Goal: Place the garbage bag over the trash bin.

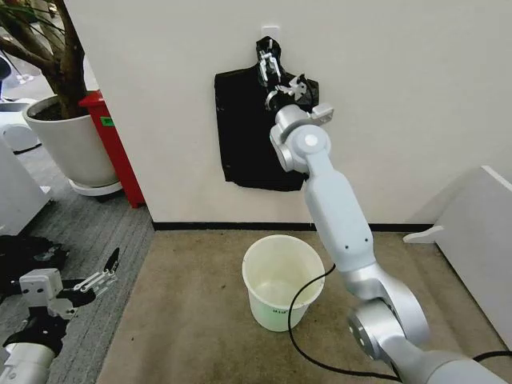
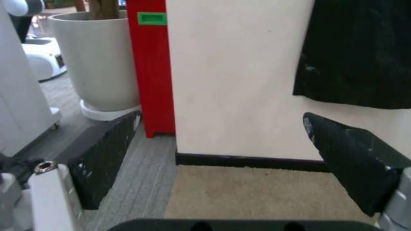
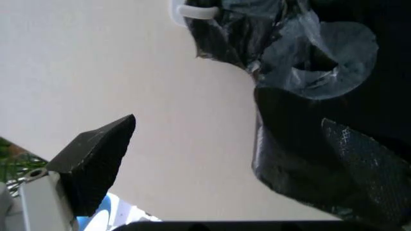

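Right now I have the right arm stretched up toward the wall (image 1: 416, 96), with the right pincer (image 1: 272, 68) at about twelve o'clock in the head view, against the black bag bundle (image 1: 244, 128) that hangs flat on the wall from a small white hook (image 3: 192, 10). In the right wrist view its fingers (image 3: 96, 159) are spread wide: one dark ridged pad stands free against bare wall, the other lies over the crinkled glossy black plastic just below the knotted top. No single garbage bag has been separated from the bundle. The trash bin (image 1: 282, 280) stands upright on the beige carpet (image 1: 184, 320) below the bundle, near the middle of the head view, well apart from the pincer, with a black cable (image 1: 300, 320) arcing across its rim at four o'clock. The left pincer (image 1: 102, 274) rests low at eight o'clock, its fingers wide apart, holding nothing. A large white plant pot (image 1: 72, 144) and a red panel (image 1: 116, 148) sit at ten o'clock beside the wall's corner.
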`<state>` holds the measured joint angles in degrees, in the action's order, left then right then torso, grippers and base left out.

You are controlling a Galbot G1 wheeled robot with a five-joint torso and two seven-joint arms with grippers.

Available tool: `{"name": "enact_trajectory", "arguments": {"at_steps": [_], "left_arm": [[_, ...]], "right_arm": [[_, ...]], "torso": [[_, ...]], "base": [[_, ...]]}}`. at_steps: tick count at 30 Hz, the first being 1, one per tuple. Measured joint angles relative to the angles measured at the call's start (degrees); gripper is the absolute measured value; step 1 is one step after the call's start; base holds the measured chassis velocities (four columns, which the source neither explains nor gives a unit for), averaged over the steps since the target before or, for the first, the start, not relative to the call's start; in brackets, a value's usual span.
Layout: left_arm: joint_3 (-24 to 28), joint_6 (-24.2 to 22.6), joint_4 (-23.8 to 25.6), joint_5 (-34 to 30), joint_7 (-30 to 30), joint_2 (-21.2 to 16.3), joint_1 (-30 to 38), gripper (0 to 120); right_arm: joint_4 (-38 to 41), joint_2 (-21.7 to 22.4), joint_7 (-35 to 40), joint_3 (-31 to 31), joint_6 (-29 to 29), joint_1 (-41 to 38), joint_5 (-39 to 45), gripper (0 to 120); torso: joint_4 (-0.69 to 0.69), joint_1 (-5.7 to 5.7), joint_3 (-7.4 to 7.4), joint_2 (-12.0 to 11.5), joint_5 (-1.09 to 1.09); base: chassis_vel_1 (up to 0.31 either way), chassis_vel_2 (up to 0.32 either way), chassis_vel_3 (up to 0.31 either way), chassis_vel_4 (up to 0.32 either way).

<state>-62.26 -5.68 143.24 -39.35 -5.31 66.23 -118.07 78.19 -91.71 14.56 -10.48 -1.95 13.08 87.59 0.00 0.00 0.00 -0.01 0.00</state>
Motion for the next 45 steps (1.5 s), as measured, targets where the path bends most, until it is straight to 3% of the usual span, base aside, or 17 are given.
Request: {"name": "enact_trajectory", "arguments": {"at_steps": [13,22,27,29,36,41,45], "left_arm": [[-0.4,0.1,0.0,0.5,0.0,1.0,-0.2,100],[-0.4,0.1,0.0,0.5,-0.1,1.0,-0.2,100],[-0.4,0.1,0.0,0.5,-0.1,1.0,-0.2,100],[-0.4,0.1,0.0,0.5,-0.1,1.0,-0.2,100],[-0.4,0.2,0.0,0.5,-0.1,1.0,-0.1,100],[-0.4,0.2,0.0,0.5,-0.1,1.0,-0.1,100],[-0.4,0.2,0.0,0.5,-0.1,1.0,-0.1,100]], "right_arm": [[-4.4,-0.5,2.5,-0.4,1.7,-2.4,-1.9,98],[-5.3,-0.5,3.3,-0.8,2.8,-3.5,-2.3,68],[-5.3,-0.5,4.0,-0.7,3.0,-3.9,-1.7,47],[-5.2,-0.5,4.2,-0.7,3.0,-3.9,-1.6,43],[-4.7,-0.5,6.3,-0.3,3.5,-3.8,-1.1,14],[-3.9,-0.5,8.6,-0.3,3.8,-3.7,0.4,0],[-2.2,-0.4,11.2,0.0,4.4,-3.5,1.9,0]], "torso": [[-0.01,0.00,0.00,0.0,0.00],[-0.01,0.00,0.00,0.0,0.00],[0.00,0.00,0.00,0.0,0.00],[0.00,0.00,0.00,0.0,0.00],[-0.01,0.00,0.00,0.0,0.00],[0.00,0.00,0.00,0.0,0.00],[-0.01,0.00,0.00,0.0,0.00]], "base": [[0.000,0.000,0.000,0.000],[0.000,0.000,0.000,0.000],[0.000,0.000,0.000,0.000],[0.000,0.000,0.000,0.000],[0.000,0.000,0.000,0.000],[0.000,0.000,0.000,0.000],[0.000,0.000,0.000,0.000]]}}
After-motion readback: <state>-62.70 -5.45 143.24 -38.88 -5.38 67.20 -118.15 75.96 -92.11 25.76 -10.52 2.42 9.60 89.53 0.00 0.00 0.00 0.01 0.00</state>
